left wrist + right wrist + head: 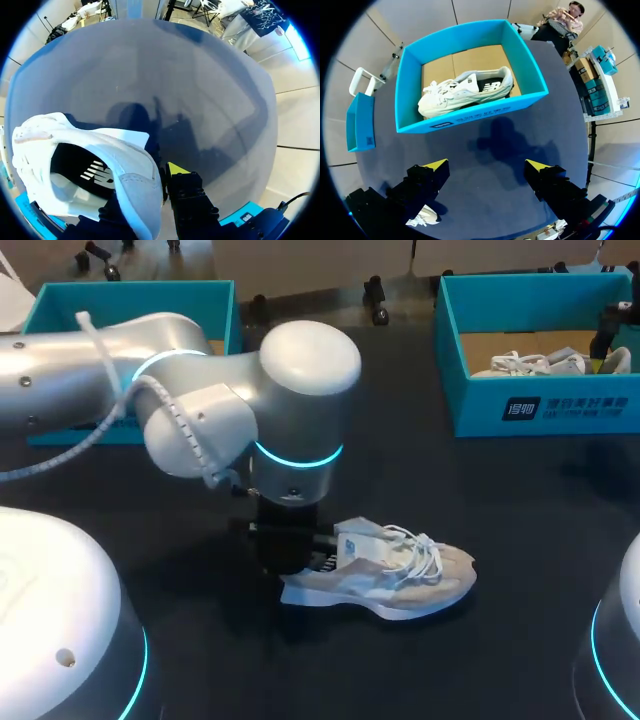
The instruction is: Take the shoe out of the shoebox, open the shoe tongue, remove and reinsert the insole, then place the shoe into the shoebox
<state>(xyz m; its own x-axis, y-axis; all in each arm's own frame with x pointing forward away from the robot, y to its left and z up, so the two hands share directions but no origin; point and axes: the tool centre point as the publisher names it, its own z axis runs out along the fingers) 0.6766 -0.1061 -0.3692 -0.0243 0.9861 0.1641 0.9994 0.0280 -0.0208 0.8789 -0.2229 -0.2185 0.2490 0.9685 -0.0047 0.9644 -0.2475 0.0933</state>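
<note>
Left gripper is clamping shoe heel
It is lying crosswise, toe pointing right; right gripper, fingers apart, is hovering well away.

A robot lab (arm over dark table).

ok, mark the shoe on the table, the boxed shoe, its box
shoe on the table [405, 572]: head view, midfoot.
boxed shoe [452, 95]: right wrist view, white upper.
box [410, 87]: right wrist view, side wall.

Left end effector clamped, right (high) spread
</note>
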